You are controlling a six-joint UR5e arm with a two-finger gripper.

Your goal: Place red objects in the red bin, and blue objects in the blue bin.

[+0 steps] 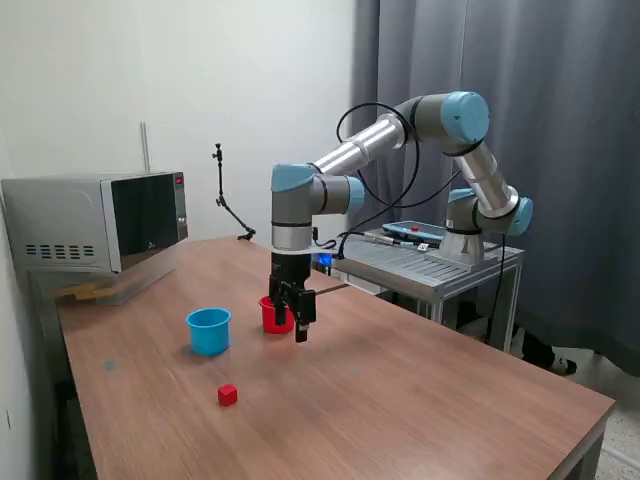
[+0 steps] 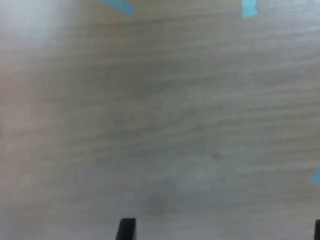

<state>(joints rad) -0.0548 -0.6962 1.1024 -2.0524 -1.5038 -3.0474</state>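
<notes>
The gripper hangs with fingers wide apart, holding nothing, beside the upright red cup. The blue cup stands upright nearby. One red cube lies toward the tabletop's near edge.

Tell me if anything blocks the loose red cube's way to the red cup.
Nothing visible does. The red cube sits alone on the table, with bare wood between it and the red cup. The blue cup stands off to the exterior view's left, and the gripper hangs beside the red cup.
</notes>
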